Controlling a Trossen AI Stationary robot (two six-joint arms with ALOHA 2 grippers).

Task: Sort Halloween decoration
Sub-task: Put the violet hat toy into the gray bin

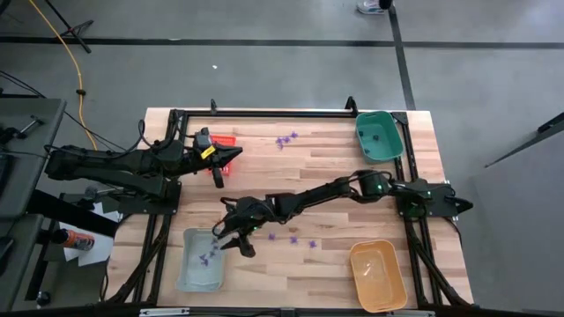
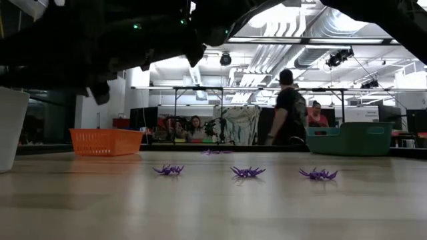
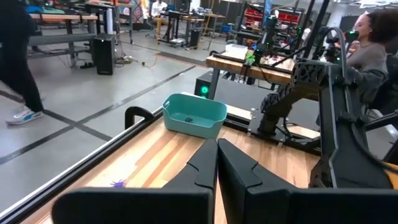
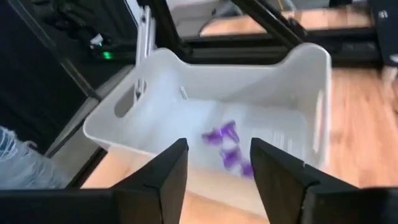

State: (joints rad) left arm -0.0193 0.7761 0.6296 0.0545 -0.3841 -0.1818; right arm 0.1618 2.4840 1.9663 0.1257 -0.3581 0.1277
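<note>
The right gripper [image 1: 231, 236] hung w/ fingers spread at the pale blue tray [image 1: 201, 261], where purple pieces [image 4: 225, 146] lay inside. More purple pieces [image 1: 293, 239] were scattered on the worktop [image 1: 300, 176] nearby. The left gripper [image 1: 236, 156], fingers pressed together, waited over the red tray [image 1: 226, 141].

four trays [image 1: 379, 136], many purple decorations [image 2: 247, 172]

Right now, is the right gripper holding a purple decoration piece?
No, the right gripper stands open with nothing between its fingers, and the purple pieces lie loose inside the pale blue tray beneath it.
</note>
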